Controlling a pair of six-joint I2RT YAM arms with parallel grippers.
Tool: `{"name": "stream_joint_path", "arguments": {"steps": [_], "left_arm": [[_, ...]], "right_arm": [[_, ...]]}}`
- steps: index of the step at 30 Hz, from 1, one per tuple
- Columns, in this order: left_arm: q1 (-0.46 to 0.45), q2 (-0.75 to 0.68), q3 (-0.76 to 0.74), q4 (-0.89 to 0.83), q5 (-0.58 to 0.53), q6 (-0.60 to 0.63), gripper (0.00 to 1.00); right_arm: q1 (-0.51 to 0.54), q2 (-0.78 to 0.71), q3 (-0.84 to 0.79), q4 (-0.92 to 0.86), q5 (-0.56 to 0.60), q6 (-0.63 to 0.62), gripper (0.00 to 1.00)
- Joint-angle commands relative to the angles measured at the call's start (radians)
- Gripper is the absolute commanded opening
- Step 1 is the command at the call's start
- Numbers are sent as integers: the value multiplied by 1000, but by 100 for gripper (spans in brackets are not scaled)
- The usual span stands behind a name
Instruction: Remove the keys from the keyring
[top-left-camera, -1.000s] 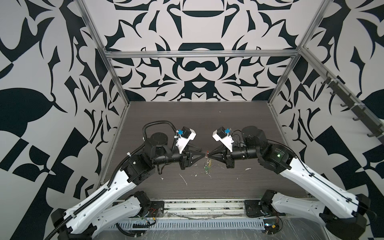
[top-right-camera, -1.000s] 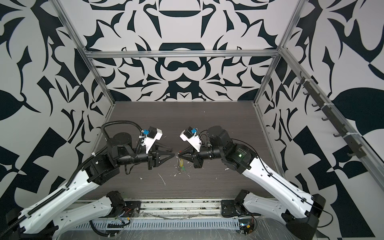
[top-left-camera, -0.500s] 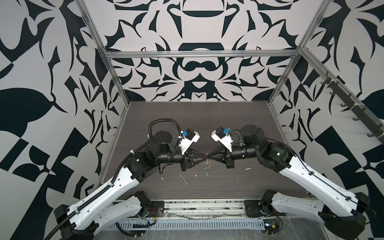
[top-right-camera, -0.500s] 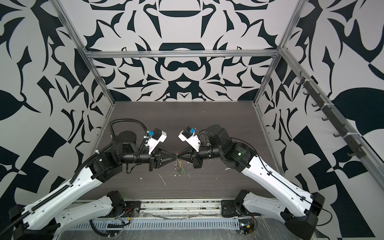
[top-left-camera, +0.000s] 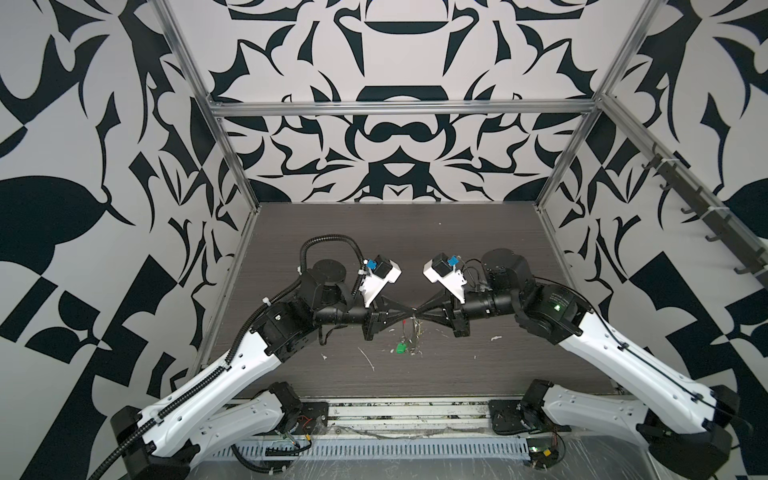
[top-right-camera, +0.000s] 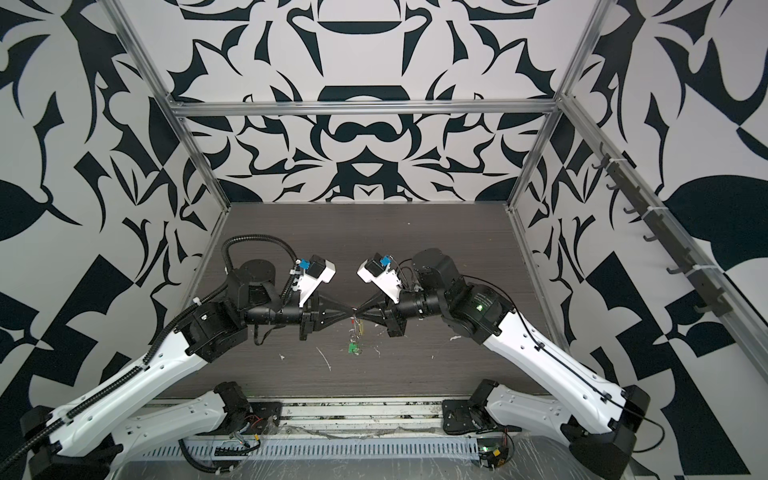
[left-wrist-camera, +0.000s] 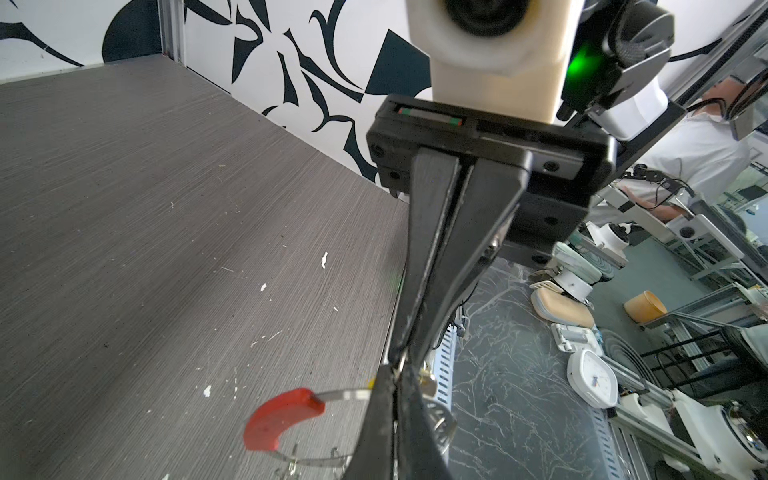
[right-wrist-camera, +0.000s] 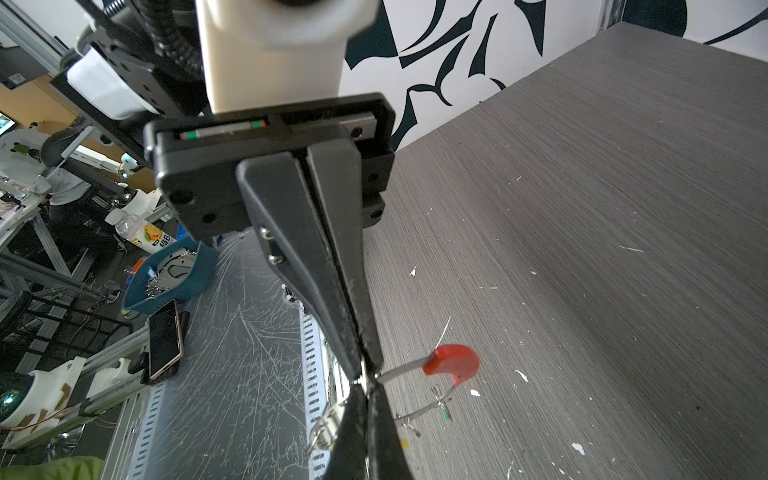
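You are pinching the keyring (left-wrist-camera: 282, 417) with left claw (left-wrist-camera: 392, 375) and right claw (right-wrist-camera: 366, 385) both closed, and the keys (top-left-camera: 400, 347) seem to be still hanging on.

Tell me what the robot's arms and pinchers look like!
The left arm and right arm have white shells with black joints. A ribbed black cable loops over the left one; a tiny green light glows on the right. The left gripper and right gripper are black wedges tapering to fine points.
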Motion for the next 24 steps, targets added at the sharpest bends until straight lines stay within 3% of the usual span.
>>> {"name": "stream_joint_path", "arguments": {"steps": [1,3,4,7,9,18,24], "left_arm": [[-2,-9,12,49,-2,-18,0],[-2,-28,-9,82,-40,-24,0],[-2,-45,-25,106,-70,-27,0],[-2,-109,-83,200,-136,-39,0],[-2,-146,-121,267,-157,-53,0],[-2,-214,-174,373,-259,-74,0],[-2,-214,-173,375,-275,-85,0]], "right_arm": [[0,0,41,64,1,8,0],[0,-9,34,83,19,22,0],[0,-21,19,107,45,32,5],[0,-70,-39,198,119,61,29],[0,-97,-79,264,146,88,37],[1,-164,-225,542,122,177,50],[5,-141,-223,582,88,190,53]]}}
